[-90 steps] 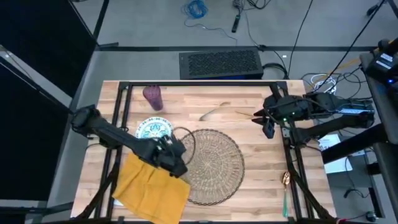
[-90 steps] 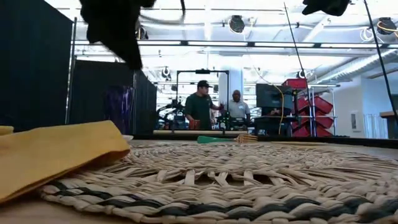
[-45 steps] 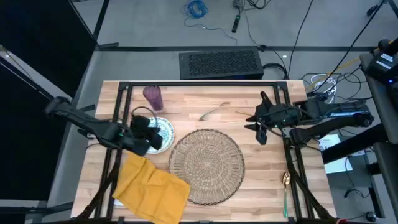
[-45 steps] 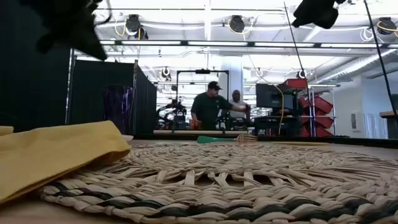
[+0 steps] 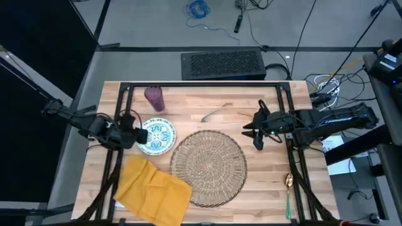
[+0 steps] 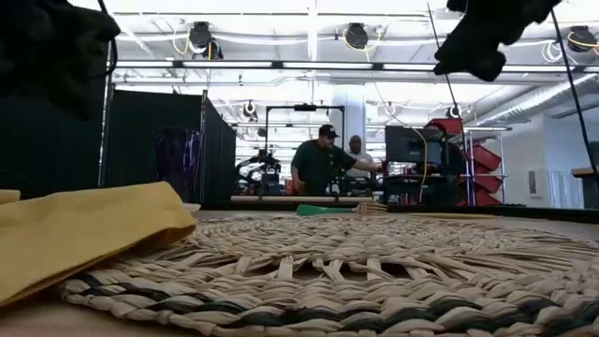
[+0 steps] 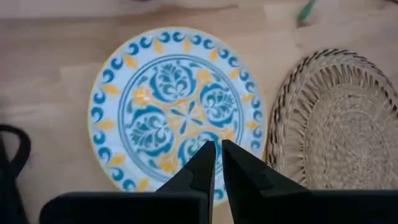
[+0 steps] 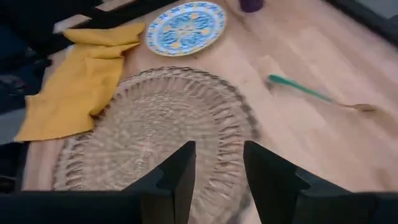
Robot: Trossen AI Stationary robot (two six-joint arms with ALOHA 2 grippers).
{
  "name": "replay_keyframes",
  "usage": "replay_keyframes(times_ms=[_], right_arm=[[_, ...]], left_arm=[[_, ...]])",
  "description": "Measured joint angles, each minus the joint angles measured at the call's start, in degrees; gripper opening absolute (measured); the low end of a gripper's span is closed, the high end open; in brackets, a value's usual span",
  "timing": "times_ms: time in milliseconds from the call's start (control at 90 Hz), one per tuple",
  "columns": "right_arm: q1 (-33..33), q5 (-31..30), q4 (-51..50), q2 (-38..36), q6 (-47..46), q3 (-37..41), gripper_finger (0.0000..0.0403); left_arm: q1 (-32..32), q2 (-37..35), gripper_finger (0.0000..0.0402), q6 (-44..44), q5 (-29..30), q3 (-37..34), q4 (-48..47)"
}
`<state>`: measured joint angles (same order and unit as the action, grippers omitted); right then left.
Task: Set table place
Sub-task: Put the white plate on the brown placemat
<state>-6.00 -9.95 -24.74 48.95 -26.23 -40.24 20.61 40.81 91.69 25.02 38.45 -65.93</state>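
Bench: the large rectangular light butcher-block wooden bench with a black metal frame carries every piece of the place setting.
Mat: the round woven straw mat lies flat at the middle with nothing on it; it looks light and floppy, best left where it is.
Napkin: the yellow cloth napkin lies crumpled at the mat's left, one corner at its rim; it is soft and limp, so pinch a raised fold.
Plate: the small white plate with a blue-green and yellow pattern rests flat on the wood, just beside the mat; it is likely stiff, glazed, slippery and breakable, with the rim as the only hold.
Tumbler: the purple tumbler stands upright behind the plate.
Cutlery: a gold spoon with a teal handle lies near the front right edge; other thin pieces lie behind the mat.
Left claw: the left claw hovers above the plate's near rim, fingers clenched, holding nothing.
Right claw: the right claw hangs above bare wood off the mat's back right edge, released, empty.
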Motion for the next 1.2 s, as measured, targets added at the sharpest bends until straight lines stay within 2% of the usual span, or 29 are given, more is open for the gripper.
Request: replay_keyframes(times_ms=[122,244,389,467,644,800,889,1000,1089,1200], right_arm=[[0.0,1.2,4.7,0.1,-0.7,3.0,0.0123],[-0.1,1.4,4.9,0.7,-1.0,3.5,0.0123],[-0.6,2.6,7.1,0.7,0.0,3.5,0.0123],[-1.0,2.9,7.9,0.7,0.2,3.5,0.0123],[-2.2,2.9,7.8,0.7,1.2,3.5,0.0123],[-2.4,2.9,7.9,0.7,1.4,3.5,0.0123],[-2.4,2.8,8.6,0.7,2.0,3.5,0.0123],[-1.9,2.8,10.9,0.7,3.6,3.5,0.0123],[-0.6,2.8,13.7,1.4,4.0,3.5,0.0123],[1.3,5.2,16.9,5.2,4.1,3.5,0.0123]], left_arm=[[-0.4,1.7,0.0014,3.7,-1.2,-0.1,0.8],[-0.4,4.6,0.0014,5.3,-1.8,-0.1,5.4],[-0.4,10.6,0.0013,3.9,-3.8,-0.1,11.5],[-0.1,14.5,0.0013,3.7,-6.9,-0.1,12.7],[3.4,20.6,0.0013,4.3,-12.1,-0.2,16.2],[8.0,23.9,0.0013,13.0,-12.6,-0.2,12.8],[10.1,24.8,0.0013,17.6,-11.2,-0.3,10.2],[9.8,24.9,0.0013,20.3,-5.4,-1.6,12.5],[7.3,25.2,0.0013,19.2,-1.5,-2.4,17.5],[3.4,27.3,0.0013,13.5,-0.6,-2.6,20.8]])
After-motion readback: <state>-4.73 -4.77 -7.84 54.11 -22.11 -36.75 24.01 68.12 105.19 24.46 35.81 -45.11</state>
